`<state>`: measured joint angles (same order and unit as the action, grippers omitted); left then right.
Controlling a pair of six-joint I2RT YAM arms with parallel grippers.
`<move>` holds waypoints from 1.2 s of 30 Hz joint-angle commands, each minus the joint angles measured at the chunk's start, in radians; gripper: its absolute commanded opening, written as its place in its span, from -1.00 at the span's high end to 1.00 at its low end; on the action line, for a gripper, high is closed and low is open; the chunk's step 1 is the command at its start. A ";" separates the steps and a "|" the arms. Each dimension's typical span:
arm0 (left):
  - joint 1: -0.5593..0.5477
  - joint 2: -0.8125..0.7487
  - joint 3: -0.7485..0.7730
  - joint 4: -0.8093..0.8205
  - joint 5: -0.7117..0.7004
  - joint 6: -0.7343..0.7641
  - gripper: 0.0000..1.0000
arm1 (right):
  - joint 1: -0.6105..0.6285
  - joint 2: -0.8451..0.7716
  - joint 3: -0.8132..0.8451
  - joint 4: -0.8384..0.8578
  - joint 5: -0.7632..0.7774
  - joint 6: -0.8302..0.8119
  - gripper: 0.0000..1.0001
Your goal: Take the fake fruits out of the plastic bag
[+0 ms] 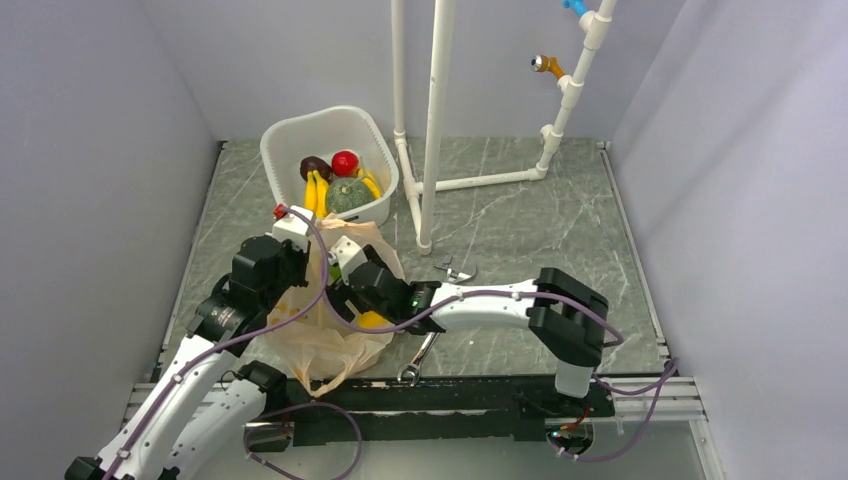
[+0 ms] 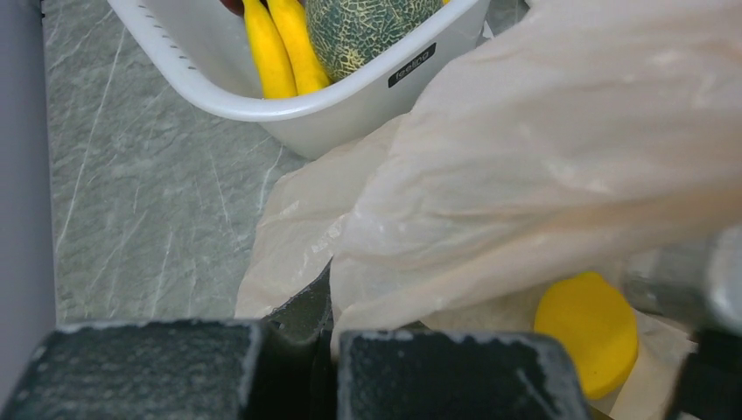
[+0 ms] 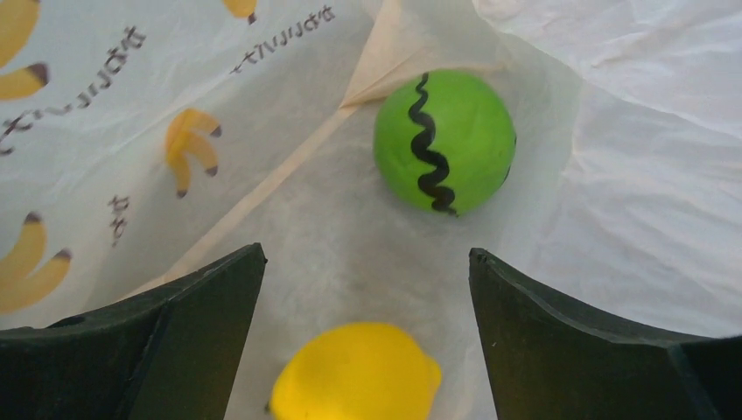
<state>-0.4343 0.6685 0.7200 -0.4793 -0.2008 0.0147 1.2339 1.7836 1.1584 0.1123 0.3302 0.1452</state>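
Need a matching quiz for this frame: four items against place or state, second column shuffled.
1. striped ball
2. bananas
3. left gripper
4. right gripper

A. open
B. in the tub
C. shut on the bag
D. inside the bag

Pairs: 1-D, 2-B, 3-C, 4-A

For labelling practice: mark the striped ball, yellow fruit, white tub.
striped ball [image 3: 455,131], right wrist view, middle.
yellow fruit [image 3: 357,372], right wrist view, middle.
white tub [image 2: 341,118], left wrist view, front wall.
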 commanded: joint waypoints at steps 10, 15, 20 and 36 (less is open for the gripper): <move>-0.007 -0.035 0.002 0.034 -0.020 0.000 1.00 | -0.036 0.216 0.120 0.353 0.101 -0.120 -0.99; -0.007 -0.034 0.002 0.036 -0.017 0.003 1.00 | -0.068 0.292 0.159 0.358 0.132 -0.134 -0.99; -0.007 -0.031 0.004 0.036 -0.017 0.003 1.00 | -0.105 0.356 0.214 0.321 0.119 -0.134 -0.93; -0.007 -0.025 0.004 0.033 -0.026 0.004 1.00 | -0.082 0.235 0.137 0.333 0.005 -0.171 0.43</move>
<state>-0.4374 0.6453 0.7200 -0.4755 -0.2234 0.0151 1.1236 2.1391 1.3266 0.4103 0.3817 -0.0101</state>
